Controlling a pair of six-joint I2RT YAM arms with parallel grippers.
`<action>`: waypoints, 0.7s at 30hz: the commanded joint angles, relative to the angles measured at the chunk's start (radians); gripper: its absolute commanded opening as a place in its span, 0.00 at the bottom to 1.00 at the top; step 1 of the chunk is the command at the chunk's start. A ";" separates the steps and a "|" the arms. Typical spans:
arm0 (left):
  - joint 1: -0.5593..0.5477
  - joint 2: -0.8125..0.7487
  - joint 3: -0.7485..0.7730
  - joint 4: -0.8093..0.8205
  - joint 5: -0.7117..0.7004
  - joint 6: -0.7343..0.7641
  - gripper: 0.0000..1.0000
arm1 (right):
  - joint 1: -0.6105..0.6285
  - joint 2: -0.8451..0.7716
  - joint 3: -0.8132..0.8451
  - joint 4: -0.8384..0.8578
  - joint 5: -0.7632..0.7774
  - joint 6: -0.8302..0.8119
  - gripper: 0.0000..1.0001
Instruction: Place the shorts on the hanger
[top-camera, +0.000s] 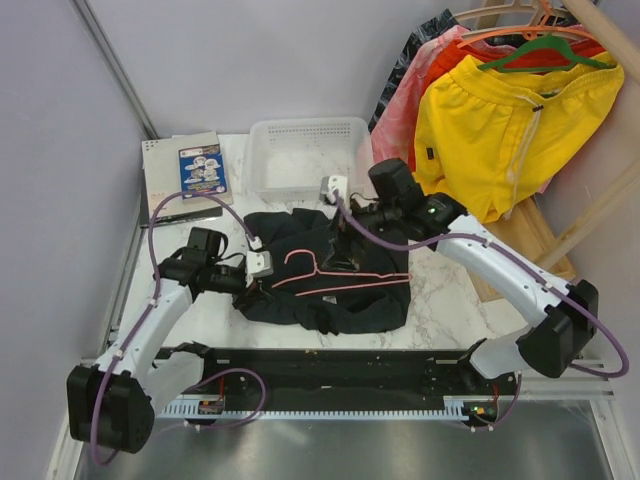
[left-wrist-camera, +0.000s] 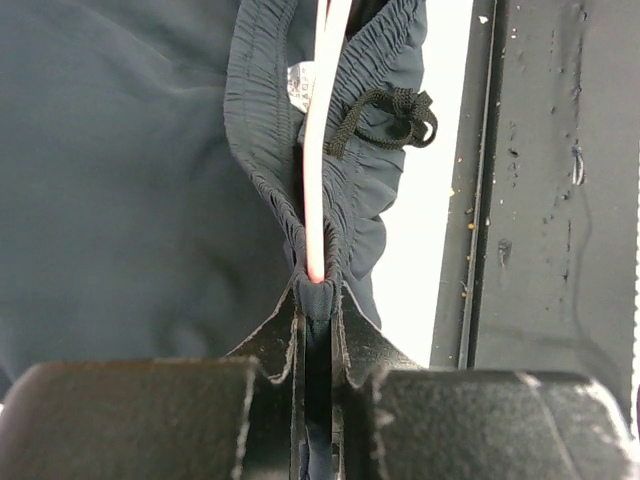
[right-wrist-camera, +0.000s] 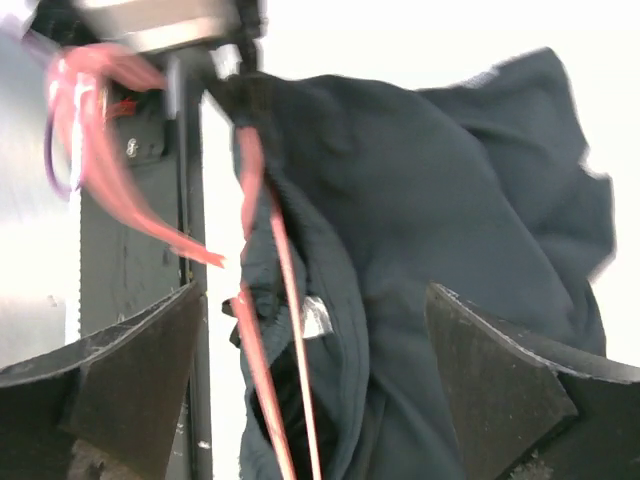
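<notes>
The dark navy shorts lie crumpled on the marble table, with the pale-pink hanger across them. In the left wrist view the hanger runs inside the elastic waistband of the shorts, beside the drawstring knot. My left gripper is shut on the waistband fabric, right at the hanger's end, at the shorts' left edge. My right gripper hangs wide open over the shorts and the hanger's wires. Nothing is between its fingers. It is over the garment's upper middle.
A white basket stands behind the shorts and a booklet lies at the back left. Yellow shorts on a green hanger hang at the right with orange hangers on a wooden rack. A black rail runs along the near edge.
</notes>
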 joint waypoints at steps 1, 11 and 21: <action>-0.005 -0.098 -0.027 0.035 0.019 0.033 0.02 | -0.168 -0.089 -0.014 0.028 0.010 0.238 0.98; -0.019 -0.162 -0.039 -0.044 0.022 0.261 0.02 | -0.261 0.046 -0.002 -0.293 0.091 0.114 0.79; -0.036 -0.165 -0.035 -0.051 0.022 0.270 0.02 | -0.137 0.096 -0.169 -0.330 0.232 0.083 0.63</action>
